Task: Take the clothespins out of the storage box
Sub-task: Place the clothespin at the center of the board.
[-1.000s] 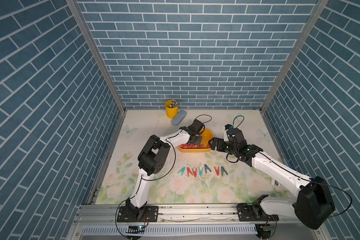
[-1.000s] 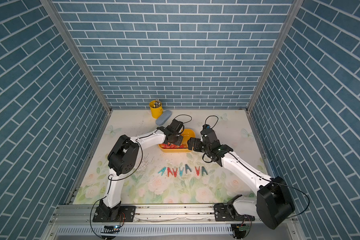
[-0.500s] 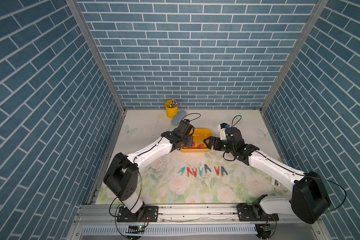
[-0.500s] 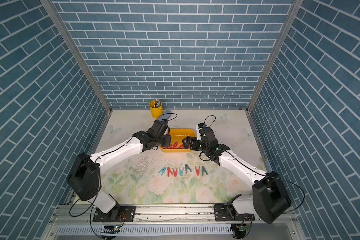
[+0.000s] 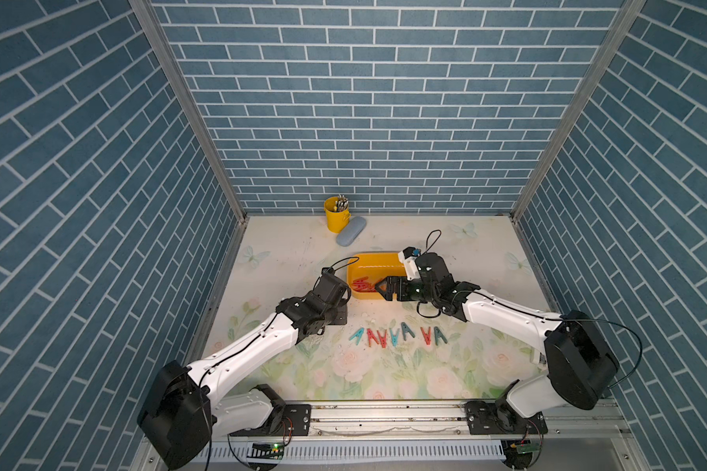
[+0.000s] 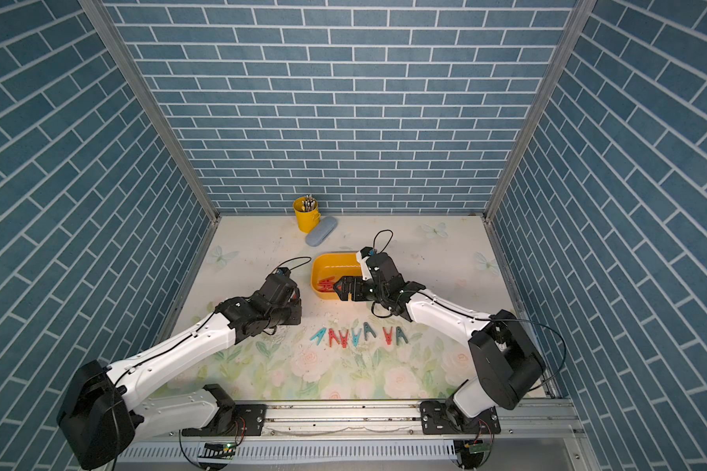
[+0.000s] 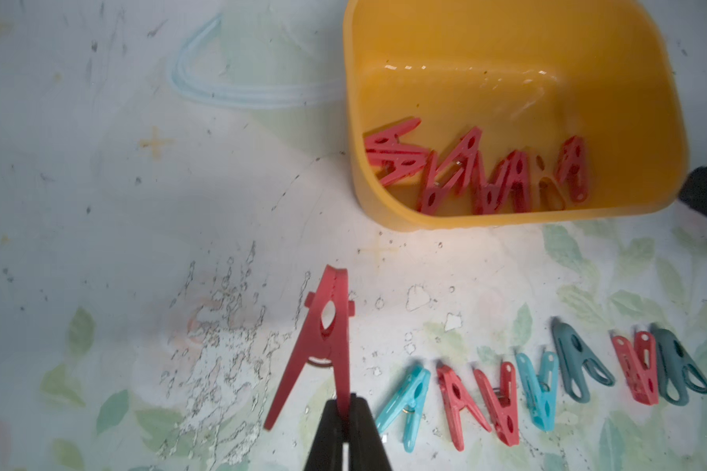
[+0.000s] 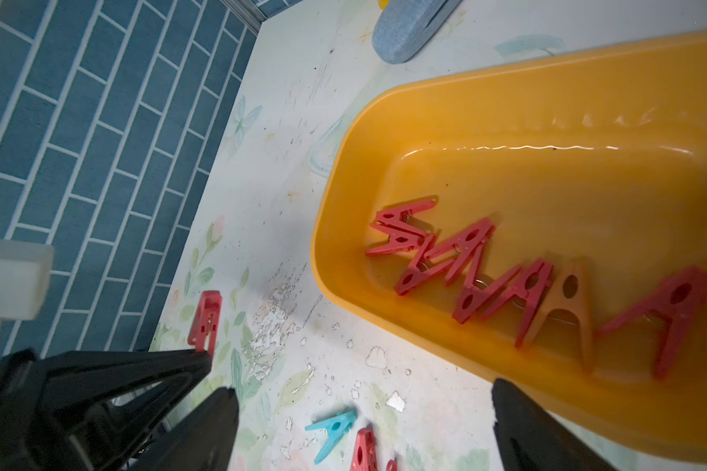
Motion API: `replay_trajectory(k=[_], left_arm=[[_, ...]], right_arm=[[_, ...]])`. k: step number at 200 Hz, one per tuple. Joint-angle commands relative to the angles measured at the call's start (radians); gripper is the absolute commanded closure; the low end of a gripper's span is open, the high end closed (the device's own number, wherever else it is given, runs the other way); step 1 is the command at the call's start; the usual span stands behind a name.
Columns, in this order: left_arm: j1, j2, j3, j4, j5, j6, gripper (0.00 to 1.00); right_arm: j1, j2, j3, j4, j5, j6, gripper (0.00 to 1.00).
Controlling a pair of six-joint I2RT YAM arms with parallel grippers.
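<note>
Left claw (image 7: 345,407) is pinched right down on one leg of a red pin (image 7: 323,338). The other leg hangs free and the nose points away from the wrist. It's out of the box (image 7: 507,102) and over bare counter (image 7: 99,204), just beside the light-blue end of the row (image 7: 547,379) of about seven laid out there. Can't tell from the wrist view if it's touching down or a bit above.

I'd say the step here is setting this one down to extend the row. To do it well, come down next to the light-blue pin without bumping it. Let the free leg land first, lay it flat, and only then let go. Gripped by a single leg like that, I reckon it'll swing or flip if it's dropped from up high.

Right claw (image 8: 364,387) is spread as wide as it goes and holding nothing, sitting at the near rim of the box in both top views. The pins (image 8: 466,261) left inside are a handful of red ones plus an orange pin (image 8: 568,301), bunched along the near wall and overlapping. If I were picking next, I'd go for the lone red one off to the side, since the tangled ones would probably drag a neighbour along.
</note>
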Motion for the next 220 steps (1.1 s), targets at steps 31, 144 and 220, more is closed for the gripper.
replay_trajectory(k=[31, 144, 220], left_arm=[[-0.003, -0.044, -0.170, 0.064, 0.076, -0.126, 0.98], [-0.114, 0.104, -0.232, 0.181, 0.133, -0.189, 0.94], [-0.120, 0.103, -0.139, 0.107, 0.080, -0.170, 0.47]], right_arm=[[0.020, 0.015, 0.035, 0.020, -0.004, -0.020, 0.01], [0.022, -0.005, 0.016, -0.013, 0.028, -0.015, 0.00], [0.022, -0.007, 0.039, -0.051, 0.064, -0.037, 0.00]])
